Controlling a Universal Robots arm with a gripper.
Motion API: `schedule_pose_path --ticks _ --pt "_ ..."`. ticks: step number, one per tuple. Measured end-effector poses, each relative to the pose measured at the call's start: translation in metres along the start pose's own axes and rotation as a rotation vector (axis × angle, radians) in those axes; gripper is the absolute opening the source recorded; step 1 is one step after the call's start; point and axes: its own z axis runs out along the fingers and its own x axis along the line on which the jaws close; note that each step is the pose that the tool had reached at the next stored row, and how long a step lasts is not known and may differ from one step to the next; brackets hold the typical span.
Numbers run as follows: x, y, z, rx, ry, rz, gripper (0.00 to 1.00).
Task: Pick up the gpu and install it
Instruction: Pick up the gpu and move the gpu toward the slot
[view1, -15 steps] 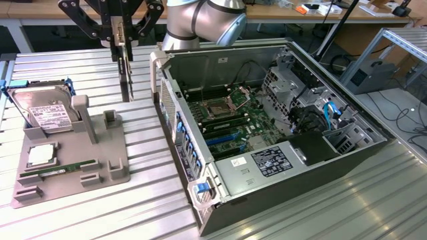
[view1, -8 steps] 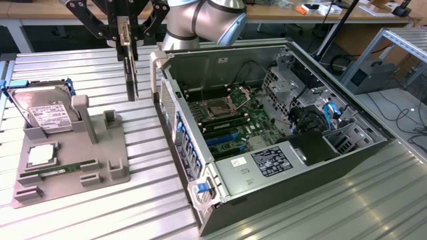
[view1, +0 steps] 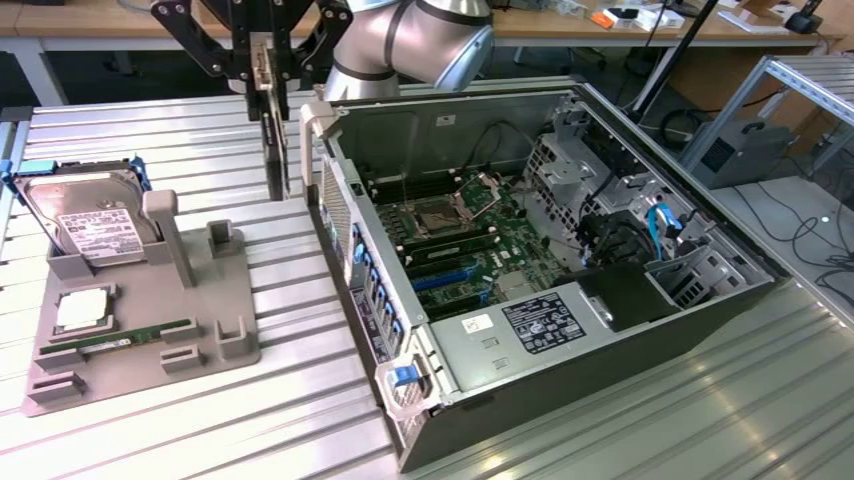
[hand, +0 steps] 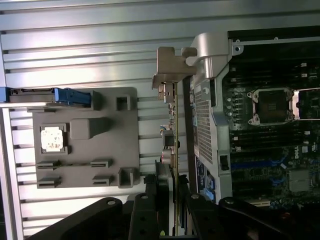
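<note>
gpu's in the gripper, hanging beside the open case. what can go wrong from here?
1. The gpu hangs just outside the case wall. Its metal bracket is close to the grey latch and may snag there.
2. The gripper pinches the thin card only near its middle, so any contact could tilt it or make it slip.
3. Black cables hang over the motherboard and might foul the card.

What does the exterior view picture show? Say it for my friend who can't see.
A robot arm's gripper holds the gpu edge-on in its jaws above a metal table, between a gray parts holder and an open computer case. A hard drive stands in the holder.
</note>
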Motion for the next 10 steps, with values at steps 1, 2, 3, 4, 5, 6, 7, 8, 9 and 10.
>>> schedule_pose_path --ticks 1,2,3,4,5,6,7,8,9,10 --pt "-0.002 0.0001 0.0001 0.0 0.0 0.0 0.27" --pt "-0.003 0.0002 0.0001 -0.0001 -0.0001 0.0 0.27" --pt "-0.005 0.0003 0.0001 0.0 0.0 0.0 0.27" --pt "-0.006 0.0004 0.0002 0.0 0.0 0.0 0.27" --pt "-0.007 0.0005 0.0002 0.0 0.0 0.0 0.27" --pt "-0.008 0.0006 0.0002 0.0 0.0 0.0 0.27" --pt "-0.009 0.0007 0.0003 0.0 -0.0001 0.0 0.27" --pt "-0.01 0.0008 0.0003 0.0 0.0 0.0 0.27" --pt "-0.012 0.0009 0.0003 0.0001 0.0 0.0 0.27" --pt "-0.013 0.001 0.0004 0.0001 0.0 0.0 0.27"
